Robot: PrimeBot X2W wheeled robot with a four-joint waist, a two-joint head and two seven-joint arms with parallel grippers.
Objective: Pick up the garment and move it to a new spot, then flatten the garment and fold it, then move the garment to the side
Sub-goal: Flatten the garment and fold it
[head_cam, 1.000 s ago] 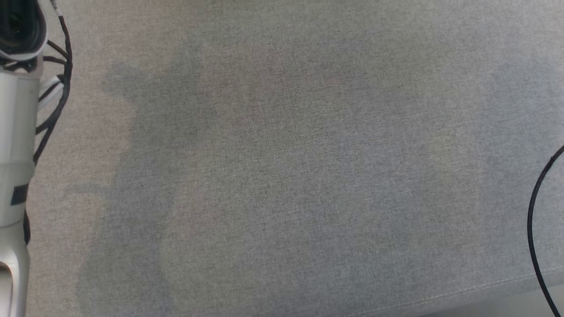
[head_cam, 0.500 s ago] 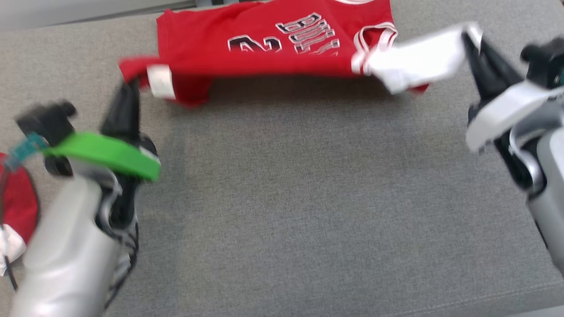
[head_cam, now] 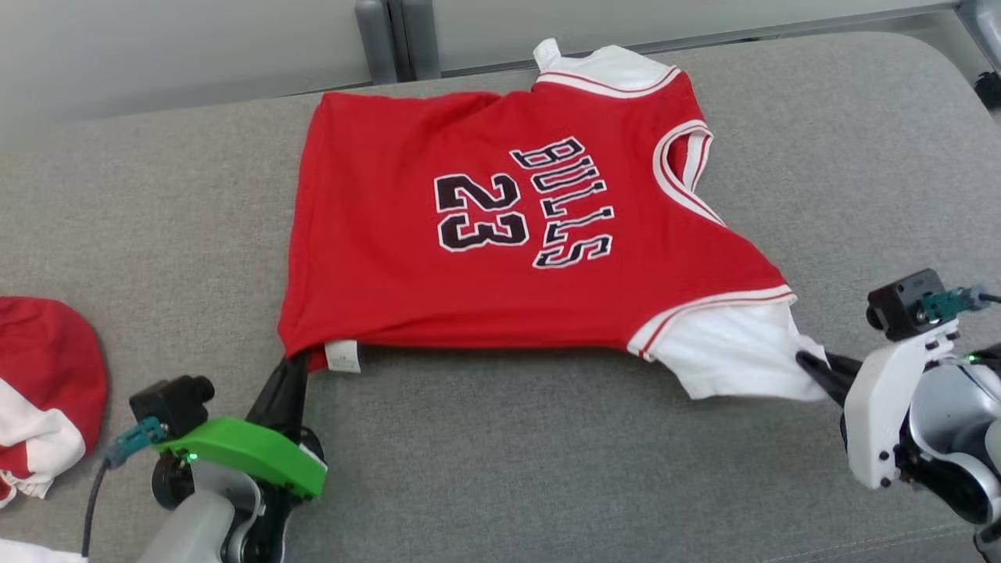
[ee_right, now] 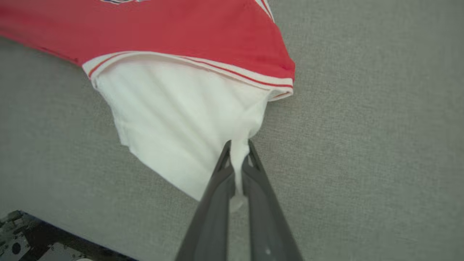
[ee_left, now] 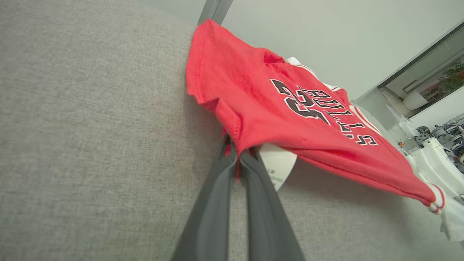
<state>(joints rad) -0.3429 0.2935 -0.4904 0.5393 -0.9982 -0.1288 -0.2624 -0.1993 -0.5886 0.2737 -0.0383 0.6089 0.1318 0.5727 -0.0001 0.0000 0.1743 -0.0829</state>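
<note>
The garment (head_cam: 485, 234) is a red jersey with white sleeves, printed "BULLS 23", spread across the grey cushion (head_cam: 547, 469). My left gripper (head_cam: 295, 364) is shut on its near left hem corner, beside a white label (head_cam: 342, 356). In the left wrist view the fingers (ee_left: 217, 203) pinch red cloth of the garment (ee_left: 290, 108). My right gripper (head_cam: 805, 363) is shut on the white sleeve (head_cam: 735, 352) at the near right. The right wrist view shows white sleeve fabric (ee_right: 181, 119) clamped between the right gripper (ee_right: 237, 152).
Another red and white garment (head_cam: 39, 391) lies bunched at the cushion's left edge. A pale wall and grey post (head_cam: 391, 35) run behind the cushion. Bare grey cushion lies between my arms and in front of the jersey.
The head camera has swung, so the whole picture shifted. The jersey now lies lower and more fully spread on the cushion, still held by both grippers at its near corners.
</note>
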